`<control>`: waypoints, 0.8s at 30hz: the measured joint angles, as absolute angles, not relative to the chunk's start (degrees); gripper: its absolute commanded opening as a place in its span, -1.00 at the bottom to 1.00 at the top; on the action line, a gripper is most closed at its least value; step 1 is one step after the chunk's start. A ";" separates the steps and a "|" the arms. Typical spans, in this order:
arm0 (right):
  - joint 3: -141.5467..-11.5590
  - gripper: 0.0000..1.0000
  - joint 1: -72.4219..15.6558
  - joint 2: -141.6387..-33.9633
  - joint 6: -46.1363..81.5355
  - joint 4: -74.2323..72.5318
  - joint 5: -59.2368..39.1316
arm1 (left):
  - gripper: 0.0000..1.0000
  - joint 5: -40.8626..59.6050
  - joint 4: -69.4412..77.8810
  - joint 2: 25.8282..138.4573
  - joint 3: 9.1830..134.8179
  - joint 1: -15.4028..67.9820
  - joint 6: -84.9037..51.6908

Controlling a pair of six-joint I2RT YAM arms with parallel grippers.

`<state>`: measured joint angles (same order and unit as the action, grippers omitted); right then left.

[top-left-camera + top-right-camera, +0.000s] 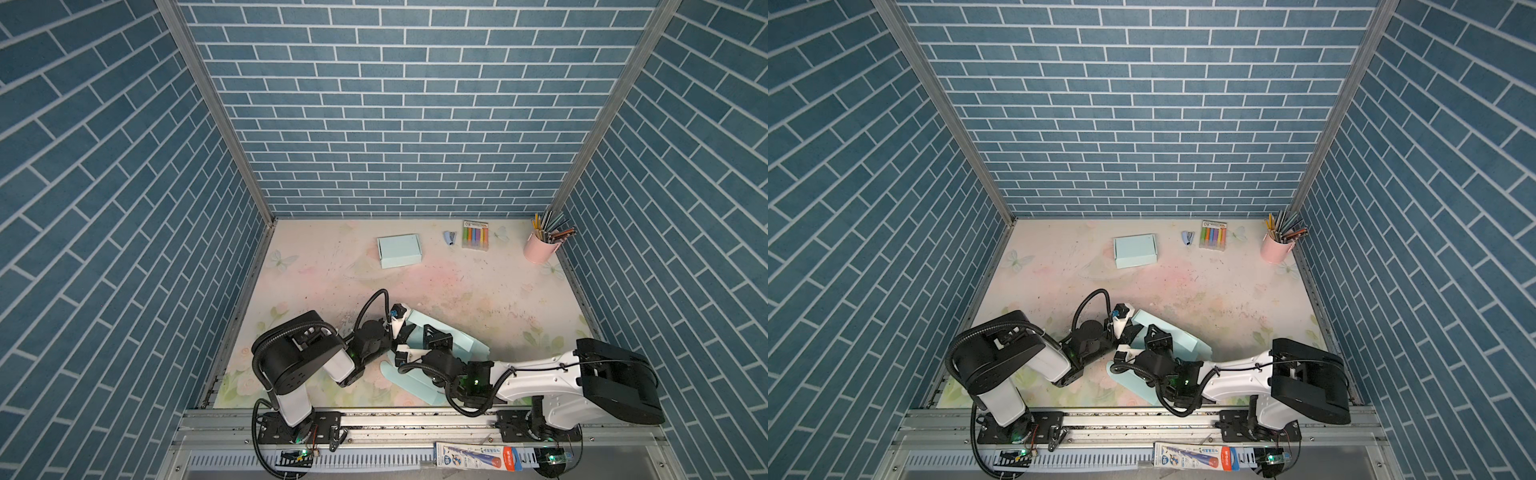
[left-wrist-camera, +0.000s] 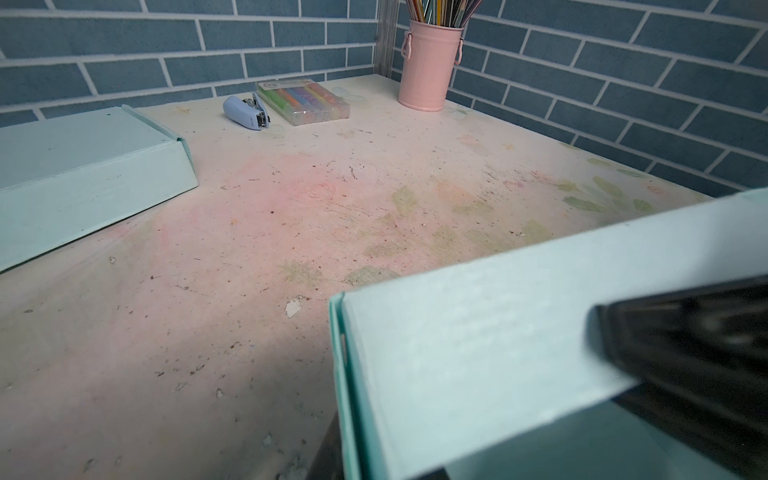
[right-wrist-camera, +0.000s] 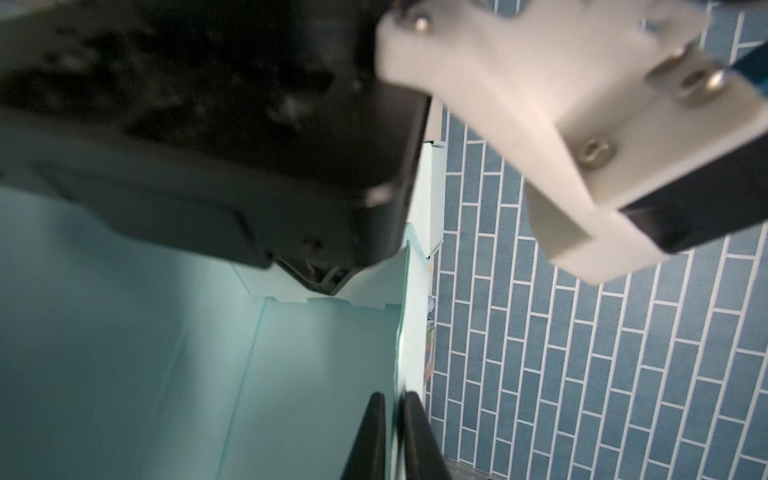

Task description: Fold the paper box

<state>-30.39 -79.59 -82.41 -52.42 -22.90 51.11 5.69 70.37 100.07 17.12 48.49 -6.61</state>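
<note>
We raise a paper box (image 1: 463,338) wall: right claw (image 3: 392,401) pinches it; left claw (image 1: 406,332) beside, unclear. Next: tuck it inward.

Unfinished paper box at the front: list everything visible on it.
The paper box is a pale mint paperboard blank, half folded, lying on the table near its front edge between both arms. One wall stands raised with a doubled-over rim; rounded flaps lie flat toward the front. The right hand is shut on a thin panel edge. A black finger of the left hand rests on the raised wall's face; whether that hand has clamped is unclear.
</note>
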 measured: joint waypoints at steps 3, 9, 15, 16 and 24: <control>-31.42 -0.53 -80.53 -82.41 -50.68 -20.99 50.26 | -0.70 5.54 70.59 100.01 17.12 49.15 -6.48; -32.97 -0.11 -84.09 -79.35 -40.73 -13.63 48.77 | -0.79 3.70 68.40 97.12 17.12 51.31 -4.86; -35.33 0.06 -86.61 -70.74 -27.51 -6.26 47.09 | -0.80 1.45 66.59 96.33 17.12 51.79 -3.64; -35.68 0.10 -87.05 -68.20 -24.69 -5.37 46.50 | -0.80 1.06 66.37 96.33 17.12 51.79 -3.55; -35.79 0.21 -75.18 -53.06 -2.07 -4.86 33.50 | -0.79 -1.74 65.14 96.31 17.12 52.12 -2.55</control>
